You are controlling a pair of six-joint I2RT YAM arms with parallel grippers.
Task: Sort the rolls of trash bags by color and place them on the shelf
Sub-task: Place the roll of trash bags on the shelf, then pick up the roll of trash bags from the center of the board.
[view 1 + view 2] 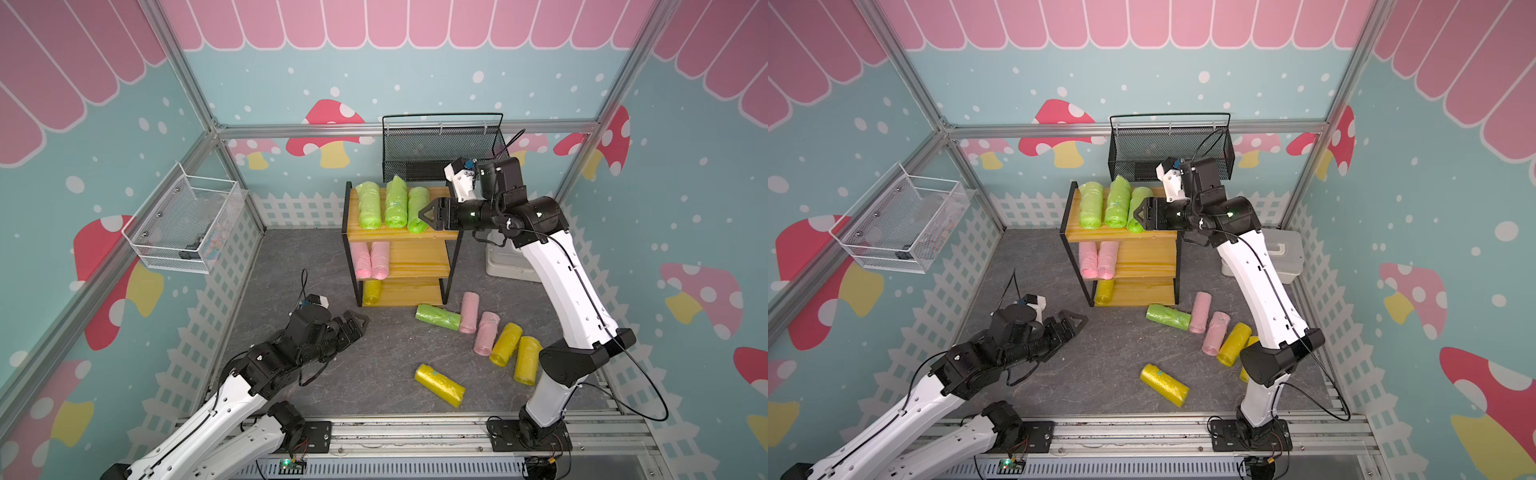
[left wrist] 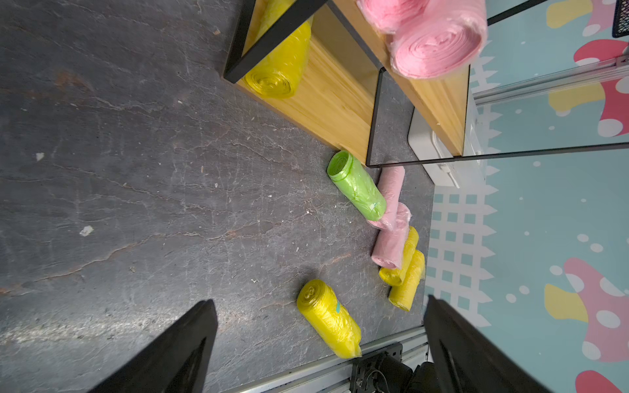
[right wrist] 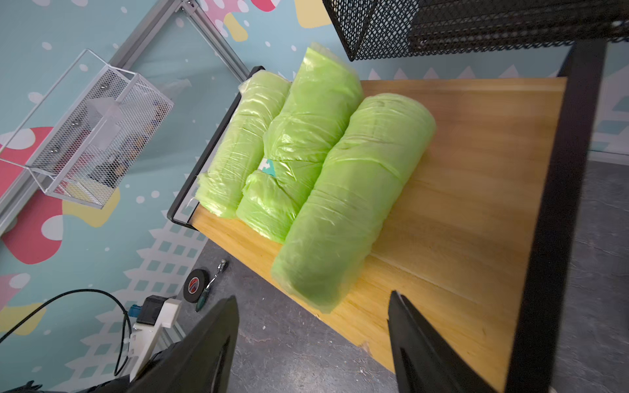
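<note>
The shelf (image 1: 419, 257) stands at the back of the floor. Three green rolls (image 1: 395, 205) lie side by side on its top board, two pink rolls (image 1: 370, 259) on the middle board, and one yellow roll (image 1: 371, 291) on the bottom board. On the floor lie a green roll (image 1: 438, 318), two pink rolls (image 1: 486, 332) and three yellow rolls (image 1: 439, 384). My right gripper (image 1: 428, 216) is open, just off the near end of the rightmost green roll (image 3: 354, 204), which rests free on the board. My left gripper (image 1: 357, 322) hangs open and empty low over the floor, left of the shelf.
A black mesh basket (image 1: 440, 145) hangs on the back wall just above the shelf. A white wire basket (image 1: 187, 224) hangs on the left wall. A white box (image 1: 507, 257) sits behind my right arm. A tape roll (image 3: 195, 285) lies by the left fence.
</note>
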